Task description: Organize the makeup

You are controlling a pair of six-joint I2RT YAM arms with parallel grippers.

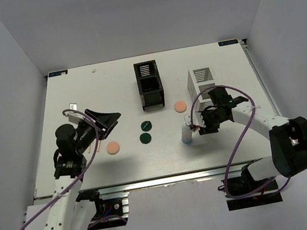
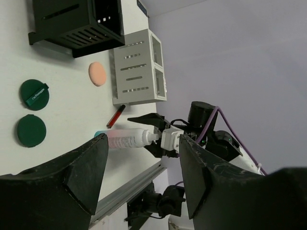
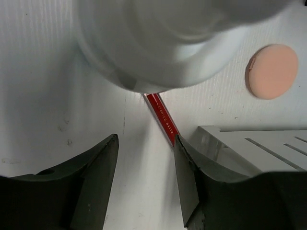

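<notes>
The white bottle stands upright on the table, just beside the right gripper, whose jaws are spread. A red pencil lies beside the white box; its contents cannot be told. The left gripper has its jaws spread, holding nothing.

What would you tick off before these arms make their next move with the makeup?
1. Left gripper empty, jaws wide: ok.
2. White bottle standing upright: ok.
3. Right gripper clear of the bottle: cannot tell; jaws apart by its top.
4. Red pencil put away: not ok, lying beside the white organizer.
5. Peach puffs and green discs put away: not ok, loose on the table.
</notes>
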